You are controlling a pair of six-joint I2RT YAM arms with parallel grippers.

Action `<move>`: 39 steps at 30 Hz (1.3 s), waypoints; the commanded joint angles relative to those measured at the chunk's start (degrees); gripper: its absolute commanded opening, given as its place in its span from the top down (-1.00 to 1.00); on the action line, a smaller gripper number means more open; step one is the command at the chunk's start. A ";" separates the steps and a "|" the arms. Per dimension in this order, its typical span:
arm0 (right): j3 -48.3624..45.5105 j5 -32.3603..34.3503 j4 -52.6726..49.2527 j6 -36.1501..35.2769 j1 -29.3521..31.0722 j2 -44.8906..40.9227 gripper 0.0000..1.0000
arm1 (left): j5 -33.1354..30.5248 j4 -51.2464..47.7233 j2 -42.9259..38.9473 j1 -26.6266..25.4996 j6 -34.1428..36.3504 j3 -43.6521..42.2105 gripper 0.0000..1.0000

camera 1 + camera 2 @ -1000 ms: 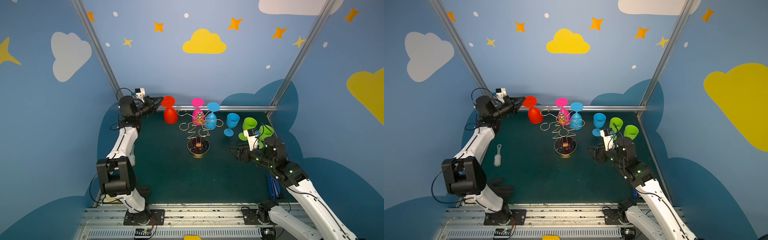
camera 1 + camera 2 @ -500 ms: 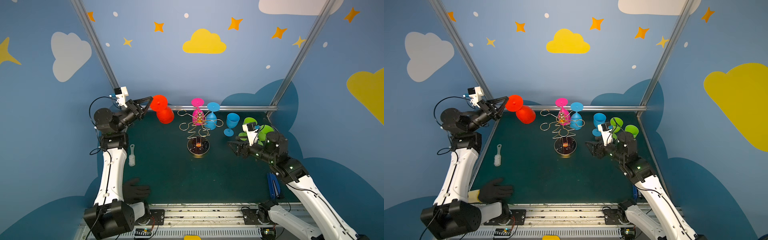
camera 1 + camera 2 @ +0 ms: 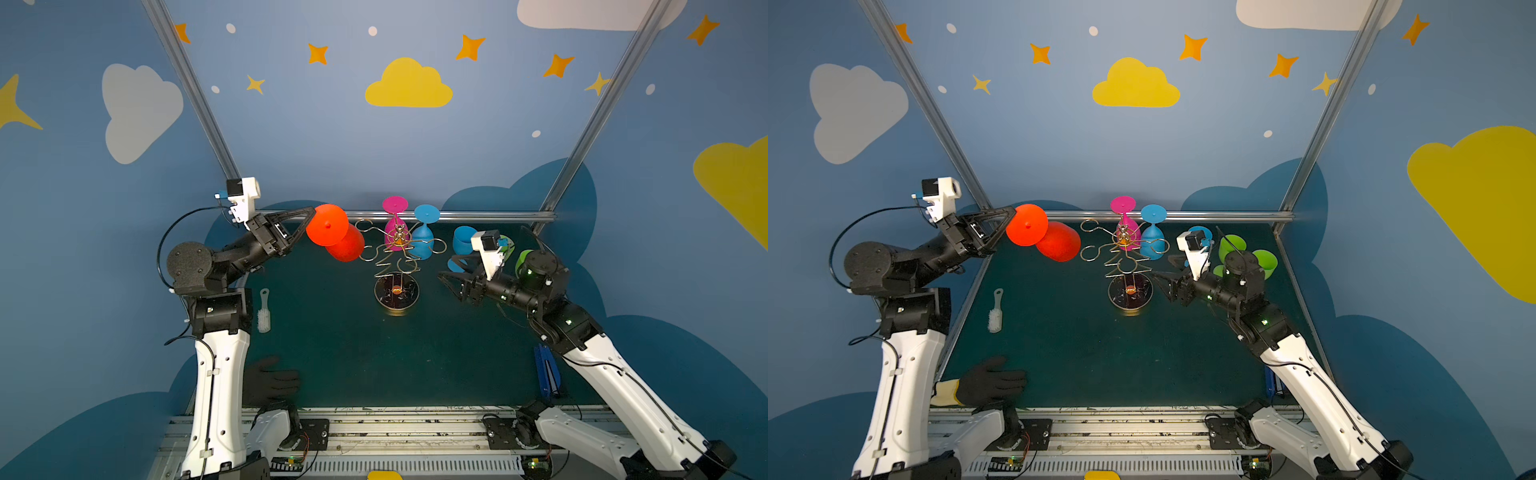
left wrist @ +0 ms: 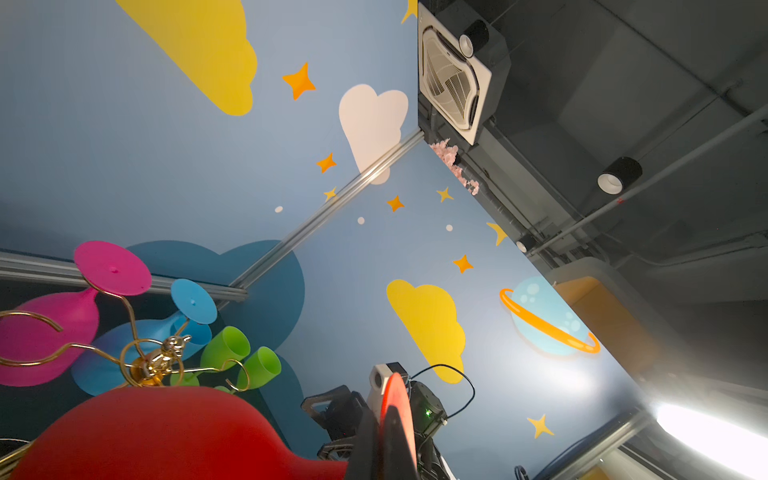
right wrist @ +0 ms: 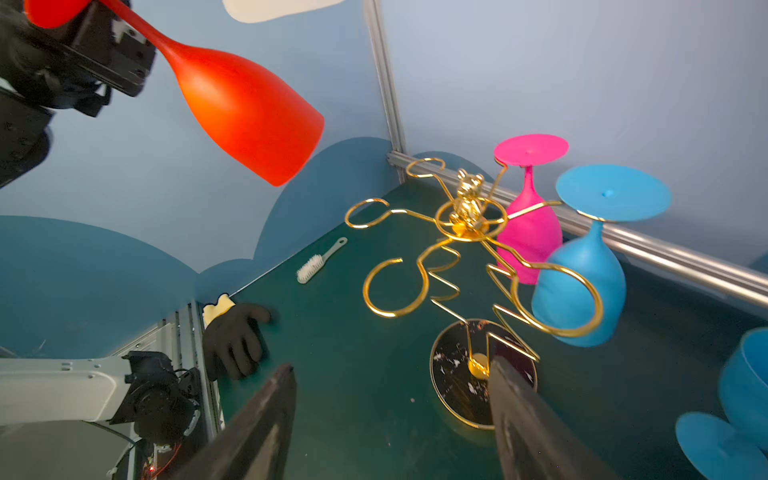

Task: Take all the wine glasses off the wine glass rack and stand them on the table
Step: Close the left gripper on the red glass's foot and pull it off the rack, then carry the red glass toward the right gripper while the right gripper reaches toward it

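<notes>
my left gripper, clamped on the red wine glass, has pulled it clear of the wine glass rack: 1 freed. my right gripper gapes empty beside the rack.

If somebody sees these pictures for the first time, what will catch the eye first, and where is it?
The bright red wine glass stands out first: the left tool holds it tilted in the air, left of the gold wine glass rack and clear of it. Next come the pink wine glass and the blue wine glass, hanging upside down on the rack's far side. The right tool hangs open beside the rack's base.
</notes>
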 commanded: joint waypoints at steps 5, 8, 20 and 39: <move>5.10 2.31 5.92 -4.54 5.56 1.95 -0.57 | 3.43 -2.10 1.50 -4.82 0.98 3.32 0.94; 5.31 3.64 7.13 -7.07 8.11 2.66 -0.66 | 4.02 -0.36 3.31 -7.03 -0.45 4.16 0.93; 7.39 5.10 12.14 -17.05 12.98 6.58 -0.77 | 4.37 -3.44 6.79 -13.53 1.56 8.43 0.93; 13.16 -0.27 16.51 -16.65 15.08 16.45 -0.77 | 2.92 -3.87 8.91 -17.64 2.98 9.27 0.94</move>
